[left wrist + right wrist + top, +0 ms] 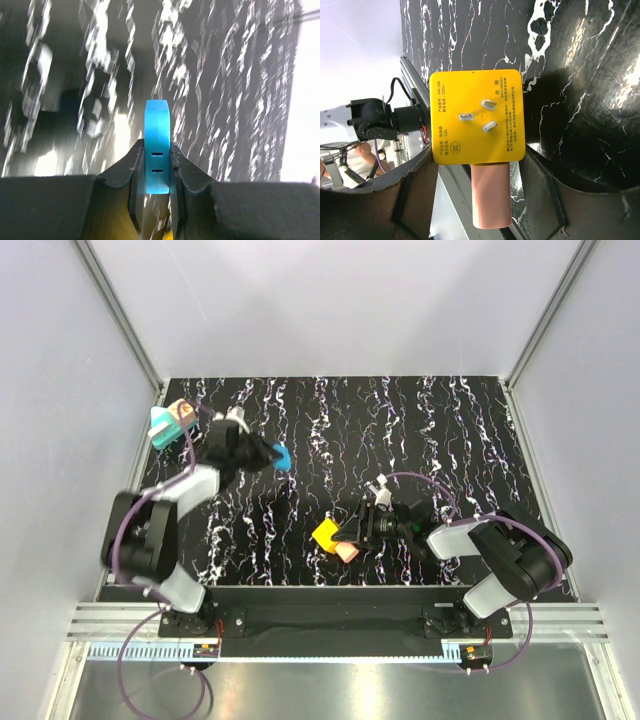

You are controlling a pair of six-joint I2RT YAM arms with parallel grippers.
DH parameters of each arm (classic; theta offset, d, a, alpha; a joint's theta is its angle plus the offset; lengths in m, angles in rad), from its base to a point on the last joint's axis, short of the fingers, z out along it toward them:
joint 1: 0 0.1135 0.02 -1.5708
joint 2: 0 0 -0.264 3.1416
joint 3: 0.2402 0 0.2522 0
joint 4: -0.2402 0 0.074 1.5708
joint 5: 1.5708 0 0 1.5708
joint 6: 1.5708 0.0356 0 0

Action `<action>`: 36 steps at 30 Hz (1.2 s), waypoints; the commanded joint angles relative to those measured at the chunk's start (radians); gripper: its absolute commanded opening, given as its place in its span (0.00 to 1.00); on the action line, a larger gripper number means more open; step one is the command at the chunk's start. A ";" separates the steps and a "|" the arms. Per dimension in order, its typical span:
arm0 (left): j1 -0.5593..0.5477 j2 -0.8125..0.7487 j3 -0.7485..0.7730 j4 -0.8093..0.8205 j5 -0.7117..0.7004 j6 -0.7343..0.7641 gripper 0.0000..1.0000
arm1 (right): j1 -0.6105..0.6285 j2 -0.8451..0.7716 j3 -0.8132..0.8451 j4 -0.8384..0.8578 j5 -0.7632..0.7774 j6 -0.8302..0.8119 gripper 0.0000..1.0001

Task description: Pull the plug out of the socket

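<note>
The teal socket [160, 428] lies at the far left edge of the table, and the tan plug [182, 412] with its reddish mark sits on top of it. My left gripper [268, 454] is to the right of them, apart from both. It is shut on a small bright-blue block [157, 135], which also shows in the top view [282, 458]. My right gripper [354, 530] is at the near middle. Its fingertips press both sides of a yellow block [476, 115]. Neither wrist view shows the plug or the socket.
The yellow block has three metal prongs on its face, and a salmon-orange block [490, 195] sticks out of it between my right fingers; it also shows in the top view [347, 551]. A white rounded part of my arm is just behind the right gripper. Metal rails [140, 445] border the table.
</note>
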 commanded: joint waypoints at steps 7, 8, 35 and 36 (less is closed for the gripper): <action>0.038 0.416 0.387 0.234 0.184 -0.008 0.00 | -0.004 0.002 0.046 -0.015 -0.037 -0.010 0.00; 0.041 0.469 0.421 0.269 0.202 -0.027 0.00 | -0.004 -0.004 0.047 -0.018 -0.038 -0.015 0.00; 0.067 0.276 0.523 -0.274 -0.104 0.225 0.68 | -0.004 -0.003 0.032 -0.024 -0.023 -0.006 0.00; 0.060 0.229 0.492 -0.274 -0.114 0.229 0.68 | -0.004 0.000 0.028 -0.010 -0.015 0.006 0.00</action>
